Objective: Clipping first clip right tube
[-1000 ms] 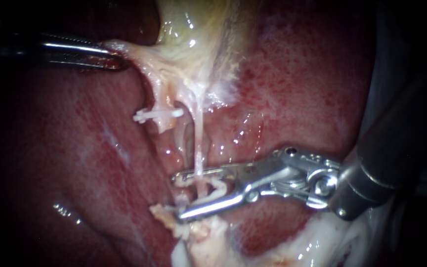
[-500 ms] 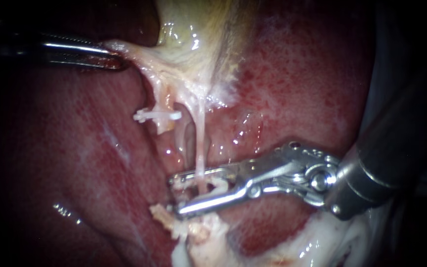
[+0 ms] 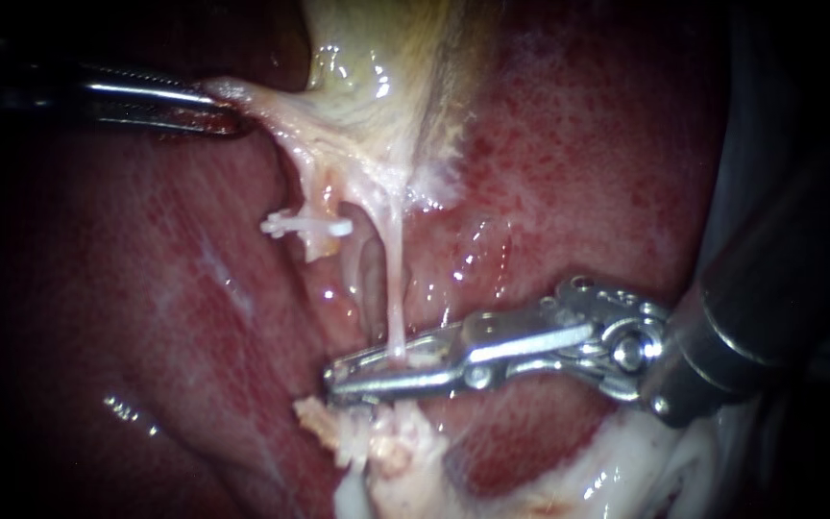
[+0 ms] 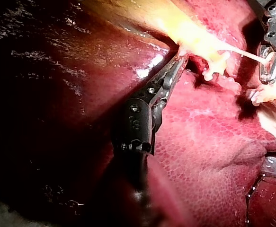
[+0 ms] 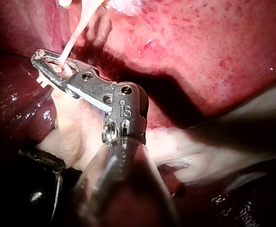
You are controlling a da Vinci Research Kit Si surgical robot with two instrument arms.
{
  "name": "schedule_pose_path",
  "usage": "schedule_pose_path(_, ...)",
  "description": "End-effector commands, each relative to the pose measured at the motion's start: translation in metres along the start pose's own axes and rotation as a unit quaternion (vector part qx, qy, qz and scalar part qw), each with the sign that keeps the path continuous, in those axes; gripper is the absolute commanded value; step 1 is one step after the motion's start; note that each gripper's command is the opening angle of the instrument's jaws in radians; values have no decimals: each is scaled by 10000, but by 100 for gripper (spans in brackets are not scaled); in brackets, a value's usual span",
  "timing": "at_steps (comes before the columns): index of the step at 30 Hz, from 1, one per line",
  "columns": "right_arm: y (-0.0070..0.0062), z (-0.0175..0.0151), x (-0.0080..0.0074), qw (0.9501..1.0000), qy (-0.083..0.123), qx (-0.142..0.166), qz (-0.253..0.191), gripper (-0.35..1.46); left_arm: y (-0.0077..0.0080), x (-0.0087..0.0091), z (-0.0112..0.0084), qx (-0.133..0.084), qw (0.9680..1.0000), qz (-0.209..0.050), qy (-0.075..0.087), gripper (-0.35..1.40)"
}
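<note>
Steel shaft of my right instrument (image 3: 338,377) enters nearest the endoscope, from the right, slanting down. Its jaws are drawn narrow and clamp the right tube (image 3: 395,279) from two sides, low on the tube, just above the frayed pale stump (image 3: 377,447).

Tube sits about mid-length of the jaws, not at their tips. Tube's long axis runs up and down in the endoscope view; jaws lie almost square across it. Right wrist view: tube enters between the jaws from above, and a small white nub (image 5: 39,81) pokes out near the tips, probably the clip's end, though I cannot be sure.

Judgement: the squeeze is under way or just finished. Next move depends on the jaws backing off along their own line, to the right, without dragging the thin tube sideways.

Further back: left tube (image 3: 317,197) carries a white clip (image 3: 305,227), apart from the right instrument.

Farthest: left instrument (image 3: 231,115), jaws closed on pale tissue (image 3: 271,106) below the gallbladder (image 3: 386,48), pulling it leftward over the liver (image 3: 578,163).
</note>
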Motion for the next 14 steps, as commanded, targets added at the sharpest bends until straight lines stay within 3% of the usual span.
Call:
schedule_pose_path(1,0,1,0,10000,-77,-44,-16,-35,0,0,0,2,10000,0,0,-35)
schedule_pose_path(14,4,1,-4,9999,-152,-62,-1,-35,-3,0,2,5,10000,-2,1,-35)
